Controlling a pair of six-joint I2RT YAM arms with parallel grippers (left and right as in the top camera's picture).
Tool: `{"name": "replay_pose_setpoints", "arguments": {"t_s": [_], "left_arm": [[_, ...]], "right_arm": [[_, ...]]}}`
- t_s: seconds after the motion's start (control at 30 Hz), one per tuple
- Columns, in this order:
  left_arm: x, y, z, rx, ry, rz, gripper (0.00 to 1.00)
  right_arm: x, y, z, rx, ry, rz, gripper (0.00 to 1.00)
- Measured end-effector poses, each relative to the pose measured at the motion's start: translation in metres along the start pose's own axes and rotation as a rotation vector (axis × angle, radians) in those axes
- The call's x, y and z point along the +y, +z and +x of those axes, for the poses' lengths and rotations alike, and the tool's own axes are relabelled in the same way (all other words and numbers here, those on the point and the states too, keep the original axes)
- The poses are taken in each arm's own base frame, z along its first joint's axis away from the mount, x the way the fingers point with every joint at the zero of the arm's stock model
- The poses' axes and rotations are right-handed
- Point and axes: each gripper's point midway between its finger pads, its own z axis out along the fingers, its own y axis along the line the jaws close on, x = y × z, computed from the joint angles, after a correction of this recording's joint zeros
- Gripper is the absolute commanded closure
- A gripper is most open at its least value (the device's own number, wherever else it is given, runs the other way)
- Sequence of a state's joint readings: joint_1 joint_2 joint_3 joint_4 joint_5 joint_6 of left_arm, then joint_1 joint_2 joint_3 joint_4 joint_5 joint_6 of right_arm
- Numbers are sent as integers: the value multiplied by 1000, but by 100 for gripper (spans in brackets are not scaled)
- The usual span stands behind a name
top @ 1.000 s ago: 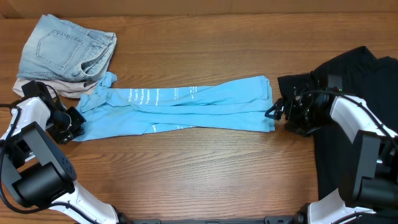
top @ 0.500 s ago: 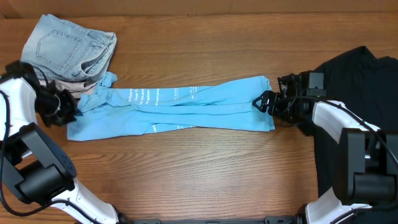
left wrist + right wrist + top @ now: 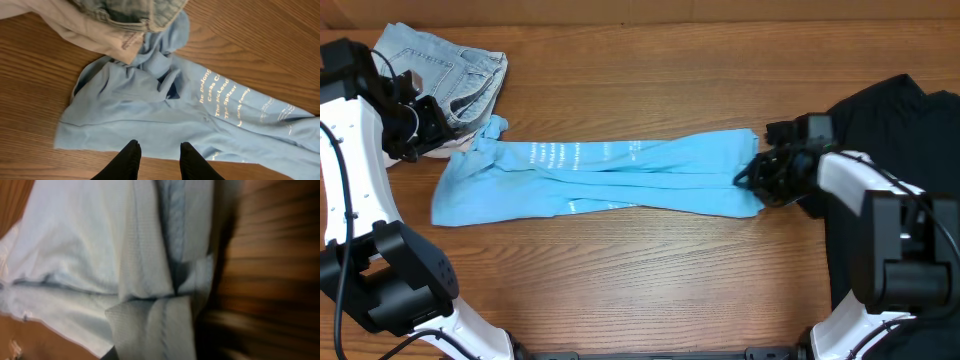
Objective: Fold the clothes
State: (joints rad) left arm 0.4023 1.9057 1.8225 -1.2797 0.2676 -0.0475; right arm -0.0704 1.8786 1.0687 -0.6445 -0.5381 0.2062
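The sky-blue T-shirt lies as a long band across the middle of the table, its white lettering showing. My left gripper hangs above the shirt's left end beside the jeans; in the left wrist view its fingers stand open and hold nothing, with the shirt below them. My right gripper is at the shirt's right edge, shut on bunched blue fabric that fills its jaws. The black T-shirt lies at the far right, partly under the right arm.
Folded light-blue jeans sit on a beige garment at the back left, touching the blue shirt's left end. Bare wood runs along the front of the table and behind the shirt.
My left gripper let go of the shirt's left end, opened and rose toward the back left. The right gripper moved left onto the shirt's right edge and shut on it.
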Motion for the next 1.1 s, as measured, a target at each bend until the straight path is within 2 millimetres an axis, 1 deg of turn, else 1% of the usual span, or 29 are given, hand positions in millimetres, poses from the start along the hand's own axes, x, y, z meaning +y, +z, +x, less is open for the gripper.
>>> {"name": "replay_pose_setpoints", "arguments": {"t_s": [0.07,0.1,0.17,0.23,0.3,0.33,0.37,0.4,0.43,0.5,0.6,0.67,0.73,0.8,0.87,0.9,0.93,0.97,1.0,1.03,1.1], "left_arm": [[-2,0,1,6,2,3,70],[-2,0,2,7,2,3,70],[-2,0,2,8,2,3,69],[-2,0,2,8,1,3,70],[-2,0,2,8,1,3,70],[-2,0,2,8,1,3,70],[-2,0,2,7,2,3,70],[-2,0,2,7,2,3,70],[-2,0,2,7,2,3,70],[-2,0,2,7,2,3,70],[-2,0,2,8,2,3,70],[-2,0,2,9,2,3,70],[-2,0,3,14,1,3,69],[-2,0,4,16,0,2,69],[-2,0,4,15,0,3,69],[-2,0,4,15,0,3,69],[-2,0,4,15,0,3,69],[-2,0,4,15,0,2,69],[-2,0,4,15,0,3,69],[-2,0,4,15,0,3,69],[-4,1,4,15,6,3,69]], "right_arm": [[-9,-21,-13,-15,37,36,78],[-13,-36,-22,-36,49,50,78],[-15,-63,-37,-72,52,66,78],[-13,-90,-49,-114,38,81,79],[-4,-113,-58,-147,5,88,79],[1,-121,-60,-159,-14,90,76],[7,-125,-61,-169,-35,90,66],[12,-127,-62,-175,-50,91,62],[16,-126,-61,-173,-68,90,58],[24,-120,-57,-153,-104,92,40],[33,-107,-49,-120,-140,101,41],[30,-99,-43,-99,-133,127,46],[19,-87,-30,-63,-98,165,46],[1,-74,-16,-27,-50,197,44],[-16,-63,-2,7,-1,218,36],[-23,-58,4,20,19,222,29],[-28,-53,10,32,34,222,18],[-33,-48,15,40,49,222,10],[-36,-45,17,40,56,218,5],[-39,-41,20,40,57,214,3],[-41,-33,18,18,47,200,1]]}}
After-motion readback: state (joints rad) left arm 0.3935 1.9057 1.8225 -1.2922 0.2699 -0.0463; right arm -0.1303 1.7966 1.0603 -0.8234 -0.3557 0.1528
